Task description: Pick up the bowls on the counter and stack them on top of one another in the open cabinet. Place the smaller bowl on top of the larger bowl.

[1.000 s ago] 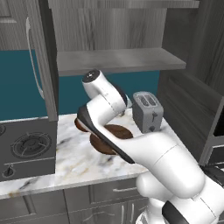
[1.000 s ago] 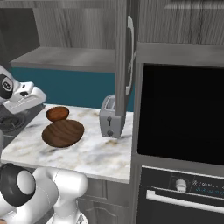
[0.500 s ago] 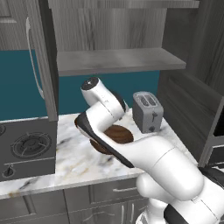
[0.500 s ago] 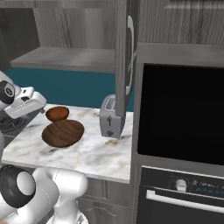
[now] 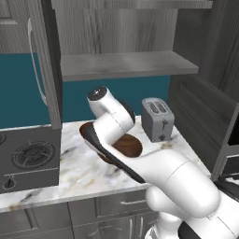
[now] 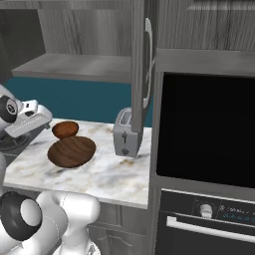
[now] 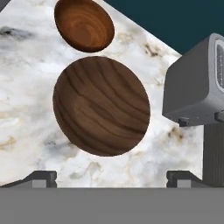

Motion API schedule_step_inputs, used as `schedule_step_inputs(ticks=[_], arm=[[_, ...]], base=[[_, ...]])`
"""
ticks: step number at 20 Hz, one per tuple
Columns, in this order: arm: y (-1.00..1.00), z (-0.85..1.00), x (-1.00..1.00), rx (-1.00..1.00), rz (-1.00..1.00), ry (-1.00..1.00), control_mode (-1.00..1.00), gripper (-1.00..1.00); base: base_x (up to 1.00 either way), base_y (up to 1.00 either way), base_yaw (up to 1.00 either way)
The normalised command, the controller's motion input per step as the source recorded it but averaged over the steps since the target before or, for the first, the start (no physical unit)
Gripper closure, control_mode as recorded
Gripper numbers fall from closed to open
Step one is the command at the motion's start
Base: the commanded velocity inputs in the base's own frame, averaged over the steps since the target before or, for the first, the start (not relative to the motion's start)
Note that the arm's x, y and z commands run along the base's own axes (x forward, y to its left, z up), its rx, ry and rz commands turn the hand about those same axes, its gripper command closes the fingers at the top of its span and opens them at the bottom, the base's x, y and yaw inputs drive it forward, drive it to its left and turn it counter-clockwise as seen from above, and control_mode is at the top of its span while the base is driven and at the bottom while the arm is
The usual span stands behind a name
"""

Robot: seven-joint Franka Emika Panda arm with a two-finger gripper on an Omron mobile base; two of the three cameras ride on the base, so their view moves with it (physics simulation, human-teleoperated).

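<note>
- The hand hangs over the bench with its fingers spread wide and nothing between them; both tips poke up at the near edge of what it sees.
- Right below and just ahead of the tips sits the big bowl, dark brown with a bold grain. It looks like a rigid wooden shell, probably light for its width and not fragile, though a smooth finish could make it slippery.
- I'd guess it is too wide to span across, so the rim is the place to pinch: one finger inside, one outside, on the near edge, which lies closest to the tips.
- A one-sided rim grip may let it tip, so a firm squeeze seems wise.
- Just beyond it, nearly touching its far rim, is the small bowl, reddish and about half as wide. It should be lighter still; a rim pinch would suit it too, and I can't tell whether the fingers could straddle it.
- Off to the hand's right stands a grey toaster, close enough to crowd a sideways swing.
- Up above the bench, the cabinet shelf stands bare, both bowls yet to go there.
</note>
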Motion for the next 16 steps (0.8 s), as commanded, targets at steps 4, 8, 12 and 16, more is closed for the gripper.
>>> schedule_step_inputs(ticks=[4,8,12,16], arm=[[0.12,-0.11,0.06,0.00,0.11,-0.02,-1.00,-1.00],[0.13,-0.16,0.12,0.00,0.14,-0.03,-1.00,-1.00],[0.19,-0.15,0.20,0.00,0.13,-0.01,-1.00,-1.00],[0.25,-0.15,0.32,0.00,0.10,0.00,-1.00,-1.00]], base=[[0.00,0.00,0.00],[0.00,0.00,0.00],[0.00,0.00,0.00],[0.00,0.00,0.00]])
